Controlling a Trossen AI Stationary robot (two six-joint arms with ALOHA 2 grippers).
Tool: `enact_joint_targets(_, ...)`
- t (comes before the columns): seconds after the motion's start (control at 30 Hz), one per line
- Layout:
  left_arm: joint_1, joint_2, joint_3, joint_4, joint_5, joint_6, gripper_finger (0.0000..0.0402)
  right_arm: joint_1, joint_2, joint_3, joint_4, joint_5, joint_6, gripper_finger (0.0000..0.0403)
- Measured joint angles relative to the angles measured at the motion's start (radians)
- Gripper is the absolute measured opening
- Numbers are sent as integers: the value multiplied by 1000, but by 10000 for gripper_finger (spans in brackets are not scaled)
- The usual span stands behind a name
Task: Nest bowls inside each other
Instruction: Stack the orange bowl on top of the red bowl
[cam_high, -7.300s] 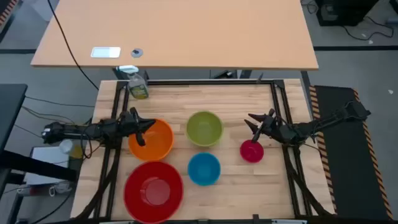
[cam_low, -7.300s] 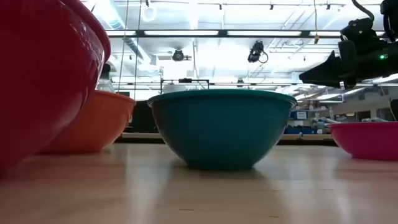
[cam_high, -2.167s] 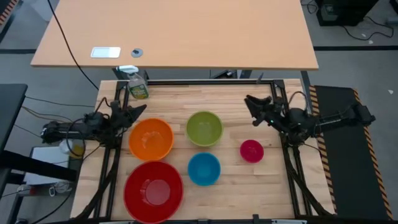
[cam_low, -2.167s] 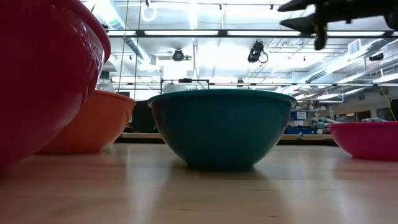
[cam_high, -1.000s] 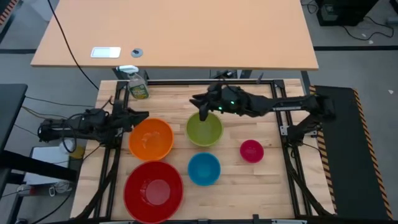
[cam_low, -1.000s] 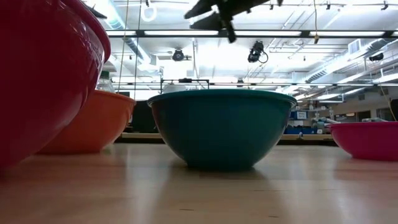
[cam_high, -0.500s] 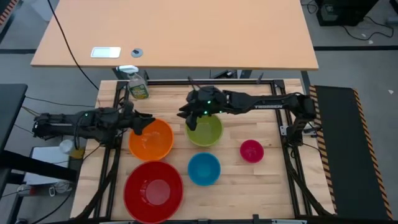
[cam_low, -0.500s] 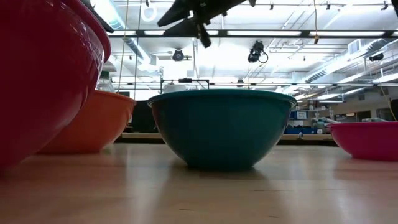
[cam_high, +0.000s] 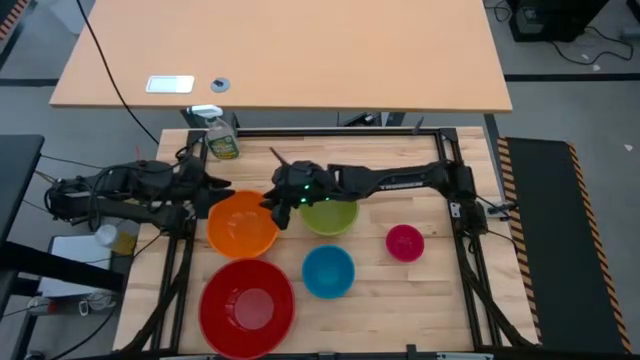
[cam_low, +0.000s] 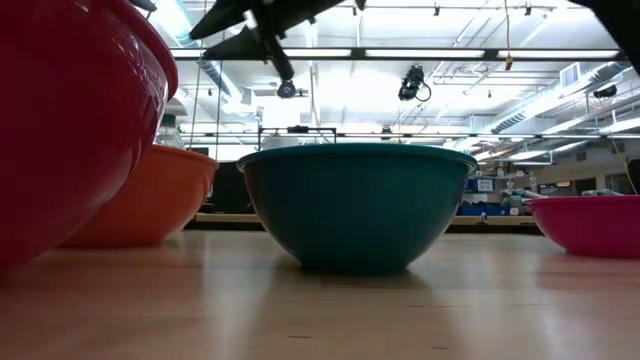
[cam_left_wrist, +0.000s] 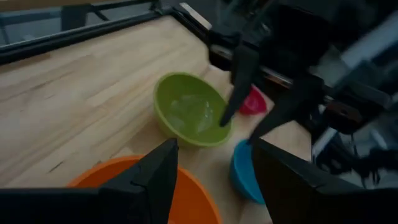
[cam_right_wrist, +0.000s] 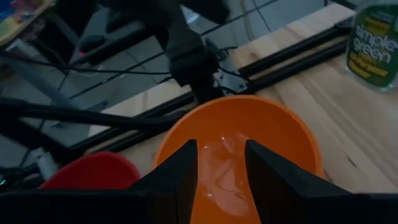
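Progress: you have no nesting done yet; all five bowls sit apart on the wooden bench (cam_high: 400, 290), each empty.
Large red plastic bowl (cam_high: 247, 305): lower left of the high view, likely the outermost shell.
Orange plastic bowl (cam_high: 242, 222): left of centre, just above the red one.
Green plastic bowl (cam_high: 329, 212): centre, beside the orange bowl's right edge.
Blue plastic bowl (cam_high: 328, 271): below the green bowl.
Small pink plastic bowl (cam_high: 405, 242): right of centre, well apart from the orange bowl.
Right end effector (cam_high: 277, 206): reaches across from the right, hanging above the gap between the orange and green bowls; fingers partly spread, pinching nothing.
Left end effector (cam_high: 212, 187): at the orange bowl's upper left rim; fingers partly spread, holding nothing.
Green spray bottle (cam_high: 221, 135): upper left of the bench, clear of the work.
Remaining: expect four placements, orange into red, then green, blue, pink.
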Motion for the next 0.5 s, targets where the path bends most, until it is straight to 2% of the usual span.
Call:
enact_joint_targets(0.27,0,0,0,-1,61,41,208,45,114,94,-11,67,66,142)
enact_joint_targets(0.5,0,0,0,-1,162,-2,208,60,117,101,-27,133,51,142)
